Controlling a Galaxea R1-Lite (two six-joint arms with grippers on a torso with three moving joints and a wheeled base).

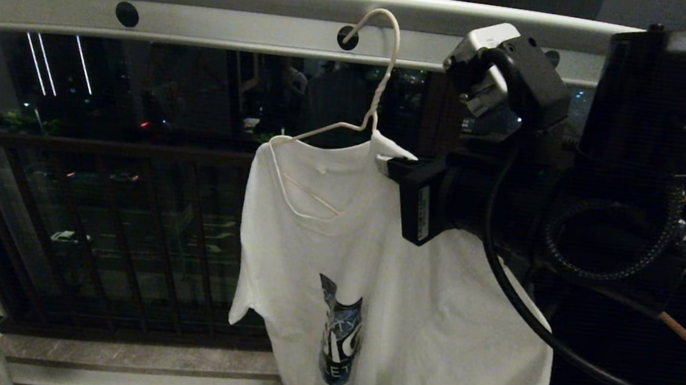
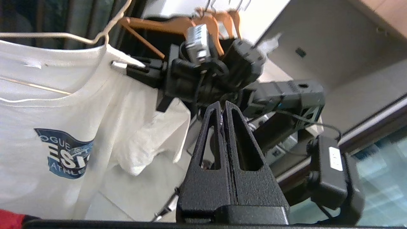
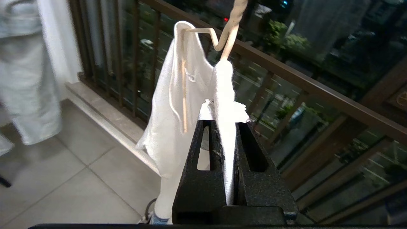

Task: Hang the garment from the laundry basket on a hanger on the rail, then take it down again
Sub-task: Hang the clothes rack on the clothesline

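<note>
- White T-shirt with blue chest print droops lopsided from wire hanger on the rail.
- Right gripper, at three o'clock of collar, pinches shirt cloth.
- Left gripper clenched, empty.

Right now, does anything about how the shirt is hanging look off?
Yes. The T-shirt sits lopsided: both shoulders are on the white hanger, while the right tool pinches the collar at one side.

I'm working at night: my head view is dim, with dark glass behind the rail carrying streaks of reflected light far left. The white garment glows brightest. My left wrist view is brighter but slightly blurred.
</note>
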